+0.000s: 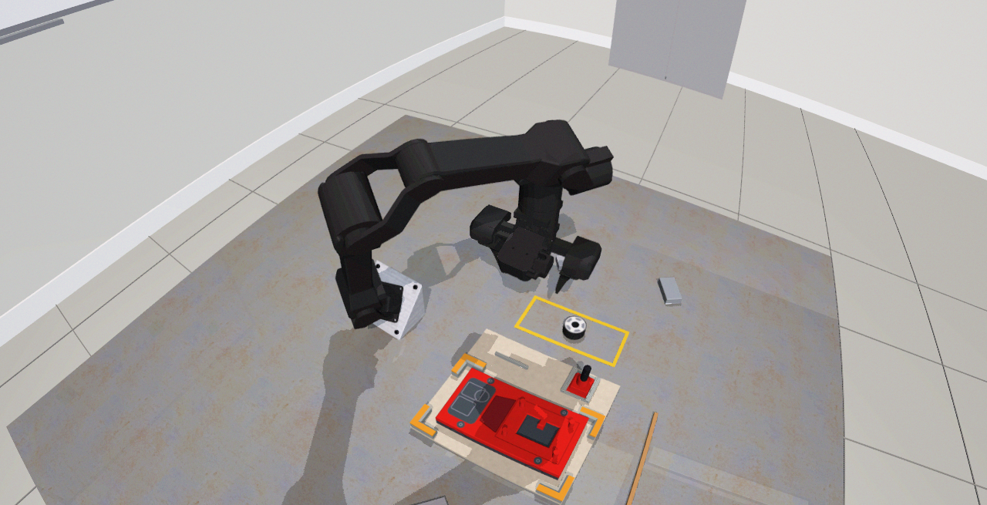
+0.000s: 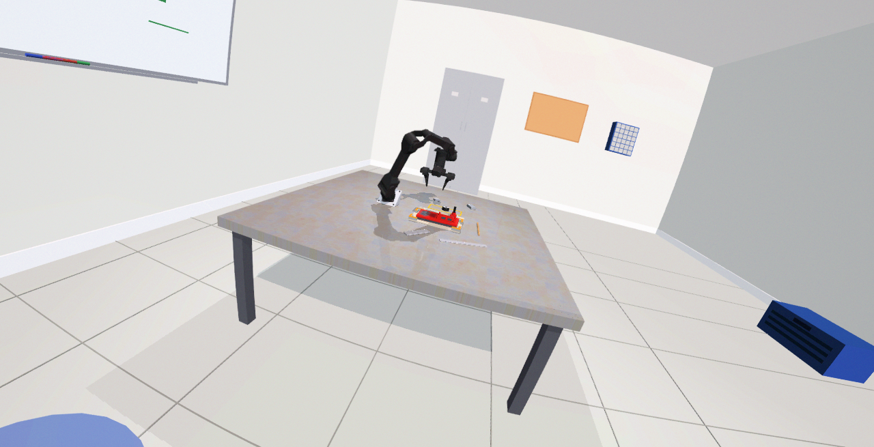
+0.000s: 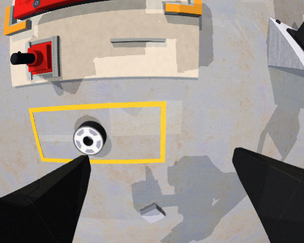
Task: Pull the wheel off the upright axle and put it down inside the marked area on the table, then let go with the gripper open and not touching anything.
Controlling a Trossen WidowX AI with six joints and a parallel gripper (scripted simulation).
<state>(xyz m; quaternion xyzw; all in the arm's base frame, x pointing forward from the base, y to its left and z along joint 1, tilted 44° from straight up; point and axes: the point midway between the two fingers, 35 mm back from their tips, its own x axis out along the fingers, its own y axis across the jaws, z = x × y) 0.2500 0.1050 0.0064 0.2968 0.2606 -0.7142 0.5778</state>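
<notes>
The wheel (image 1: 573, 334) (image 2: 445, 207) (image 3: 88, 148), black with a pale spoked hub, lies flat on the table, hub face up, inside the yellow outline (image 1: 581, 314) (image 3: 163, 131). It is clear of the outline's lines. The upright black axle (image 1: 585, 372) (image 2: 454, 209) (image 3: 21, 59) is bare on its red base (image 1: 580, 386) (image 3: 45, 68). My gripper (image 2: 435, 187) (image 3: 165, 160) is wide open and empty, high above the table. In the wrist view one fingertip reaches the wheel's lower edge in the picture, but the side view shows it well above. In the top view one fingertip is hidden.
The beige board (image 1: 496, 341) (image 3: 125, 69) with orange corners bears the red plate (image 1: 452, 421) and the axle base, beside the outline. One grey block (image 1: 668, 291) (image 2: 470, 207) lies beyond the outline; another (image 2: 434, 200) (image 3: 153, 216) lies nearer the gripper. A wooden strip (image 1: 642, 457) (image 2: 478, 229) lies past the board.
</notes>
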